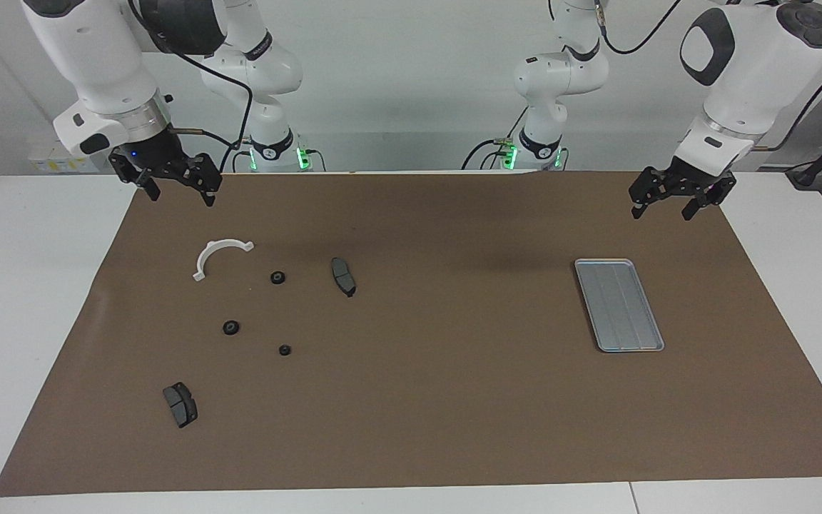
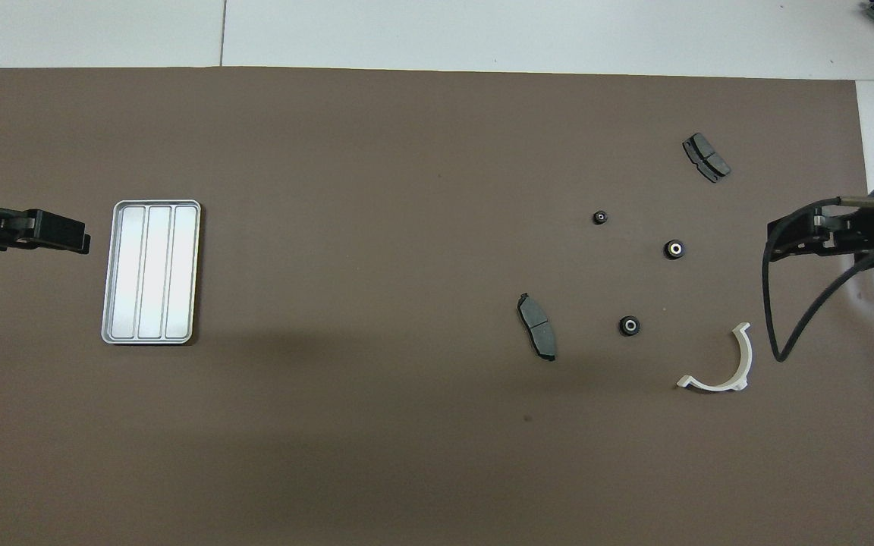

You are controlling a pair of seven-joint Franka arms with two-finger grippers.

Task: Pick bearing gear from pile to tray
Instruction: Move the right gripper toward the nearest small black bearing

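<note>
Currently you have both arms waiting, raised above the brown matte paper mat (image 1: 411,400) that covers the white worktop (image 1: 26,300).

The right hand (image 1: 177,185) hangs over the mat's edge at the right arm's end, fingers spread and holding nothing. The left hand (image 1: 671,200) hangs over the mat at the left arm's end, near the tray; its fingers are likewise spread and hold nothing.

Locate the pile toward the right arm's end. It is a loose scatter, the parts well apart:
- a white plastic half-ring bracket (image 1: 217,257) with small end tabs, lying flat, nearest the robots;
- three small black round gear pieces, each with a pale centre: one (image 1: 277,277) beside the bracket, one (image 1: 231,328) farther from the robots, and the smallest (image 1: 285,350) farther still;
- a dark grey curved brake-pad-like plate (image 1: 343,276), toward the middle of the mat;
- a second dark grey plate (image 1: 180,404), farthest from the robots.

The shallow rectangular silver-grey metal tray (image 1: 618,305) with rounded corners, raised rim and lengthwise ridges lies flat toward the left arm's end, well apart from the pile. It holds no part.
</note>
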